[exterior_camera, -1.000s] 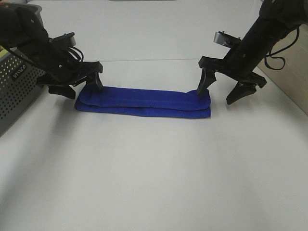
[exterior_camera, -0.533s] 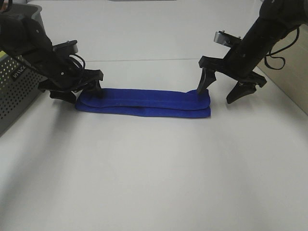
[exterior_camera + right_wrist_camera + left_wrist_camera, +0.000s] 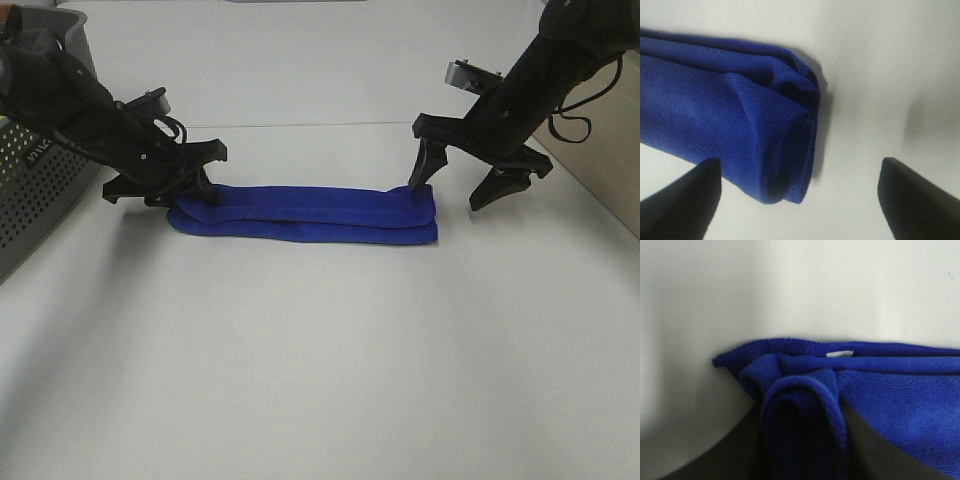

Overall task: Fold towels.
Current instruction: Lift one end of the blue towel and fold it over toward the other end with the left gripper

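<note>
Two grippers flank the folded blue towel (image 3: 310,212) lying centre-frame on the table (image 3: 320,360): left gripper (image 3: 180,193) now clamps its left end, dragged slightly rightward, right gripper (image 3: 458,186) stays spread wide near the right end, so the next fold looks imminent.

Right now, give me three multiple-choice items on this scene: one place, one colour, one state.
1. Where is the basket? A by the left arm B by the right arm C none in view
2. What colour is the towel? A yellow B blue C white
3. The right hand is: A shut on towel B out of view C open
Key: 1 A, it stands at that arm's side; 2 B, plainly blue in every view; 3 C, its fingers stand wide apart.
</note>
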Action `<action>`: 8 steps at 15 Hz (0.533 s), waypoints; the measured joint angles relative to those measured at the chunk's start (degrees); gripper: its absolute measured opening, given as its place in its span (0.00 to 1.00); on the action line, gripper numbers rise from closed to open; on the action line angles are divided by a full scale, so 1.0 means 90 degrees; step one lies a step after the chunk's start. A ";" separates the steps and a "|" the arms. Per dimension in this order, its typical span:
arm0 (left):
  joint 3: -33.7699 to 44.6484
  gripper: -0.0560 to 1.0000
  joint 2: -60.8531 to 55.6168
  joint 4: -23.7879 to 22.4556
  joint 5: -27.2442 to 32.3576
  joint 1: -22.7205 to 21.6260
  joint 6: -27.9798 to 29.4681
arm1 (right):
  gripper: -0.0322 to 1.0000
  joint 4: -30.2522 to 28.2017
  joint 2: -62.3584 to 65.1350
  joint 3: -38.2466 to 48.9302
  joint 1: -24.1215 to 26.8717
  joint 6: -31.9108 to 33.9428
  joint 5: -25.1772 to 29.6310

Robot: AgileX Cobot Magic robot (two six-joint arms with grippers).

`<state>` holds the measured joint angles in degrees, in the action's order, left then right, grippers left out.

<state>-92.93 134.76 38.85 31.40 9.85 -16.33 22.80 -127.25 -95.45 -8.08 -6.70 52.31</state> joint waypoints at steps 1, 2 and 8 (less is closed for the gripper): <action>0.0000 0.18 0.0032 0.0000 0.0006 -0.0032 0.0064 | 0.81 0.0000 0.0000 0.0000 0.0000 0.0000 -0.0006; 0.0000 0.15 0.0032 0.0000 0.0076 -0.0070 0.0102 | 0.81 0.0000 0.0000 0.0000 0.0000 0.0000 -0.0013; 0.0045 0.15 -0.0885 -0.0586 0.0388 -0.0497 0.0541 | 0.81 0.0013 0.0000 0.0000 0.0000 0.0000 0.0000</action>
<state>-92.53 126.80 33.58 34.89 5.39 -11.46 22.92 -127.25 -95.45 -8.08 -6.70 52.31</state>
